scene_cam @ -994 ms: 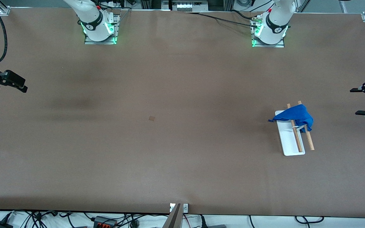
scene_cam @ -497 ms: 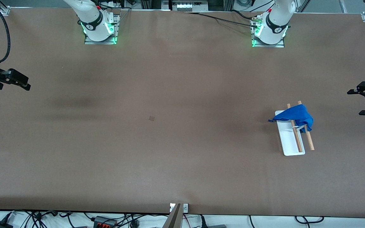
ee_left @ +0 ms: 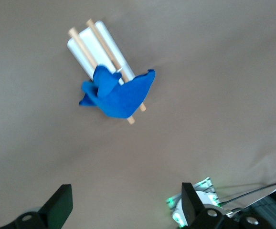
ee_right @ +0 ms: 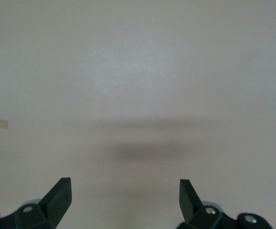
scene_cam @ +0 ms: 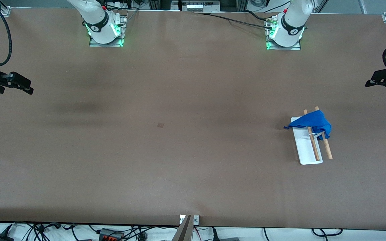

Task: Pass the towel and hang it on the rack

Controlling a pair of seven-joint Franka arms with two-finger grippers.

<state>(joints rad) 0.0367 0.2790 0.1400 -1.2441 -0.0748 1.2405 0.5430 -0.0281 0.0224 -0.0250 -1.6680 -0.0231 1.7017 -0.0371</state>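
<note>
Brown, matte tabletop [scene_cam: 179, 134] fills my front view, cables trailing along its near edge. Toward the left arm's end stands the rack [scene_cam: 308, 145], white base flat; the blue towel [scene_cam: 312, 123] drapes over both wooden rods at the end farther from the camera. My left gripper [scene_cam: 382, 81] hangs at that end's table edge, well apart from the rack; my right gripper [scene_cam: 18, 85] waits over the other end.

Left wrist view: the towel [ee_left: 119, 93] bunched across the rods of the rack [ee_left: 97, 45], left gripper [ee_left: 123, 210] with jaws spread wide, empty.

Right wrist view: bare tabletop [ee_right: 138, 95], right gripper [ee_right: 123, 200] jaws spread, empty.
</note>
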